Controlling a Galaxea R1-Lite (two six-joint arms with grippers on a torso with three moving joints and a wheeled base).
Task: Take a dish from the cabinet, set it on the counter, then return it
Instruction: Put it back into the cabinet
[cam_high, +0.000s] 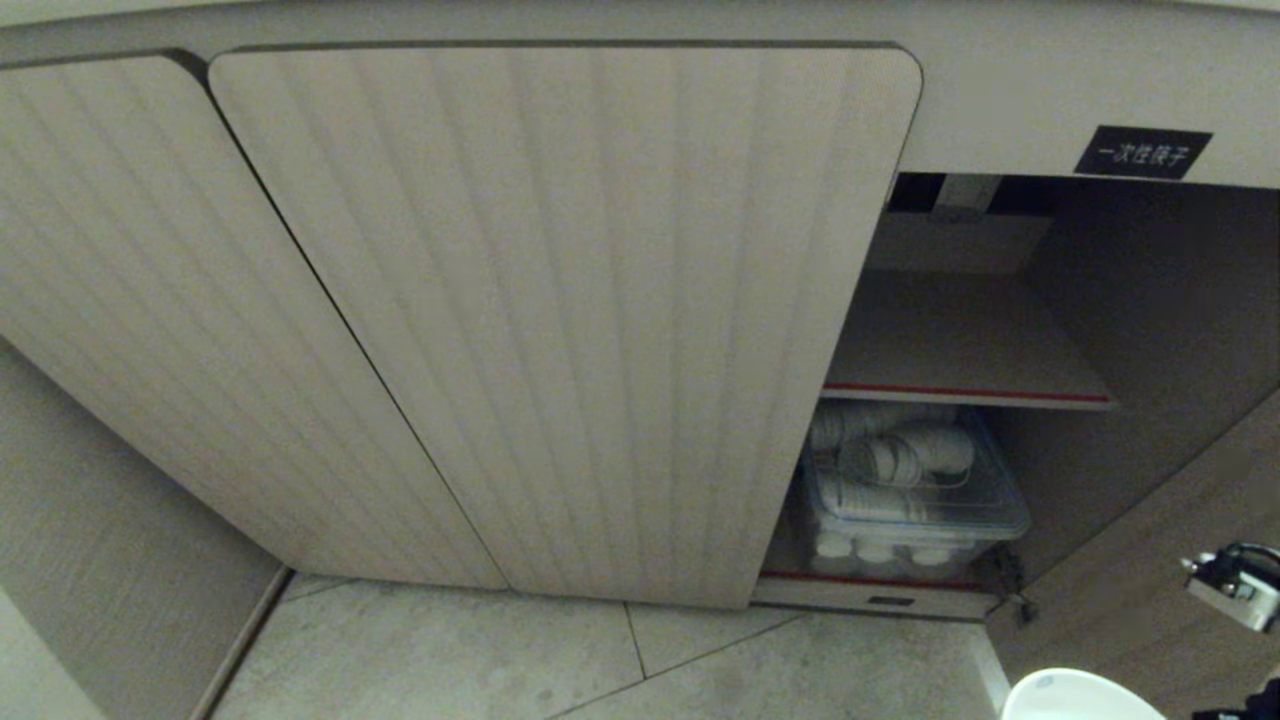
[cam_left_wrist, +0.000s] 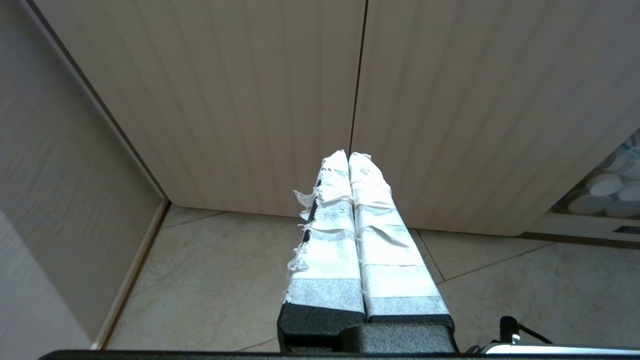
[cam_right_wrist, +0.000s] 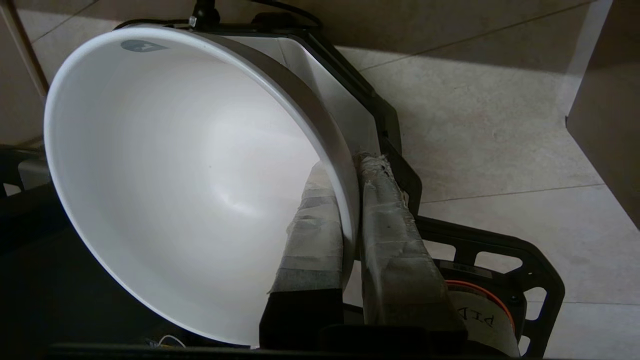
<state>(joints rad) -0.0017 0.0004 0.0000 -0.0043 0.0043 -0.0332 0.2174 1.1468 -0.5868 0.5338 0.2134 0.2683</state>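
Right hand (cam_right_wrist: 350, 165) pinches the dish (cam_right_wrist: 175, 175) rim above floor tiles (cam_high: 500, 660); left hand (cam_left_wrist: 348, 157) clenched, facing cabinet (cam_high: 560, 300) doors.

Pale stone floor tiles (cam_high: 500, 660) with thin dark joints run up to a beige wood-grain side wall (cam_high: 90, 560), where a light skirting strip (cam_high: 240, 640) follows the floor's left edge.

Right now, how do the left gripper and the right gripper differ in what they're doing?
The left gripper is empty, its taped fingers pressed together in front of the shut cabinet doors. The right gripper is shut on the white bowl, one finger inside the rim and one outside, above the tiled floor. Both have fingers wrapped in pale tape.
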